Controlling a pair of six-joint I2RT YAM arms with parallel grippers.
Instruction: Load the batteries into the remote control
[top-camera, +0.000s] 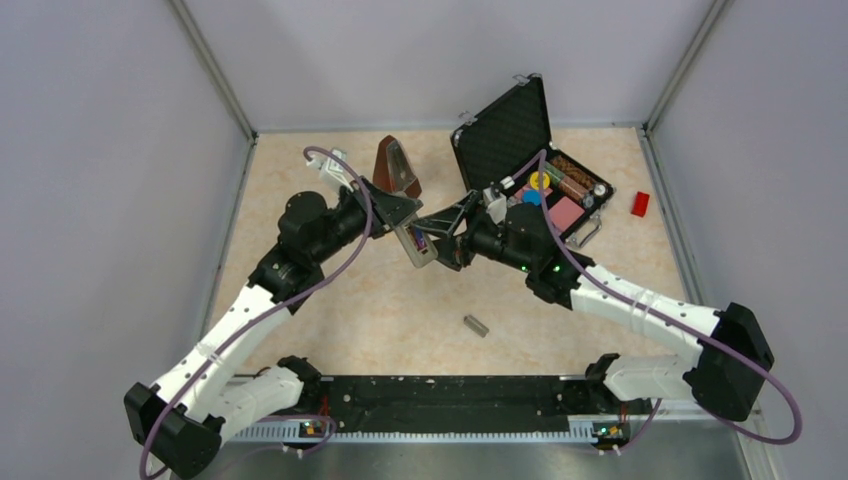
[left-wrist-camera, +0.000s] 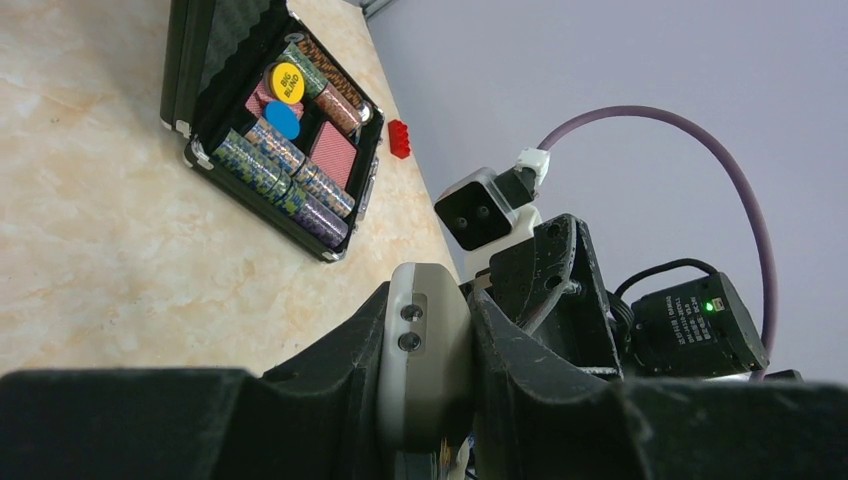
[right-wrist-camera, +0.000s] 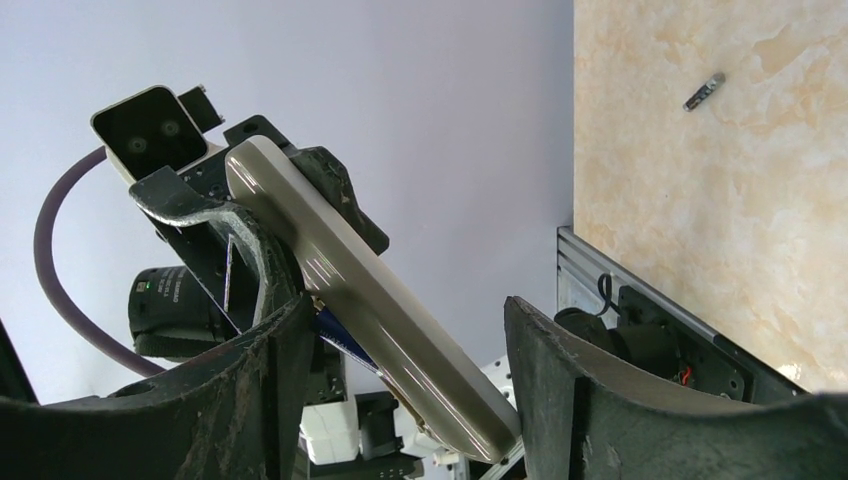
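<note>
the remote control (right-wrist-camera: 340, 270) is hanging above the table (top-camera: 350, 310), clenched in my left jaws, with my right jaws standing released around it. i'm fearing a sideways nudge twisting it loose.

even, diffuse overhead light; soft faint shadows on the table (top-camera: 400, 320). wrist views: near jaws dark and blurred; slight sheen along the remote control (right-wrist-camera: 350, 290).

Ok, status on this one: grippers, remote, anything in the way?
Left gripper shut on remote control, raised off table. Right gripper open, straddling it. Grey battery loose on table, not yet loaded.
</note>
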